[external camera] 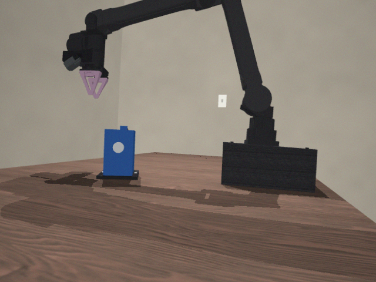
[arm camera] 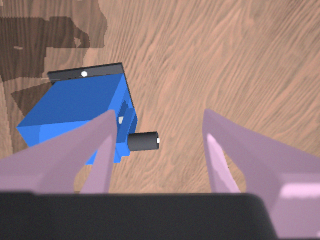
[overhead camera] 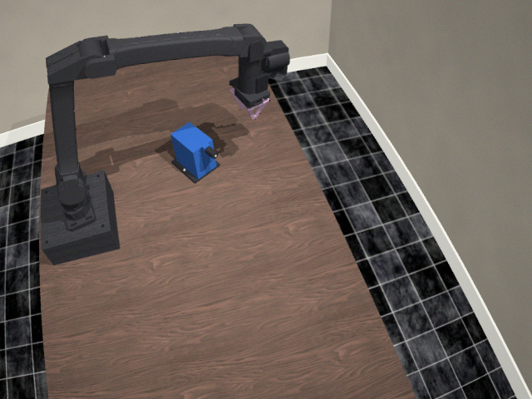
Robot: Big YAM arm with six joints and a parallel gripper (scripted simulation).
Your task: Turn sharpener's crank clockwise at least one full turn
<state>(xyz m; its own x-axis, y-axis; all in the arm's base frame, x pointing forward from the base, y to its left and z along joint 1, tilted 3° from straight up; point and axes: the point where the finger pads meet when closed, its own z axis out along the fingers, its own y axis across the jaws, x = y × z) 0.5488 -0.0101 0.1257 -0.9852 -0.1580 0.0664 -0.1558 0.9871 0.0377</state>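
The blue box sharpener (overhead camera: pixel 192 150) stands on a black base plate on the wooden table. Its black crank handle (overhead camera: pixel 210 151) sticks out of the side that faces right in the top view. In the exterior view the sharpener (external camera: pixel 118 153) shows a white dot on its face and the crank is hidden behind it. My gripper (overhead camera: pixel 256 109) hangs high in the air, up and to the right of the sharpener, well apart from it. Its pink fingers (external camera: pixel 94 86) stand half open with nothing between them. In the wrist view the crank handle (arm camera: pixel 143 141) lies below, between the fingers.
The arm's black base block (overhead camera: pixel 79 216) stands at the table's left edge. The table's right edge (overhead camera: pixel 300 141) runs close under the gripper, with black tiled floor beyond. A wall stands behind the table.
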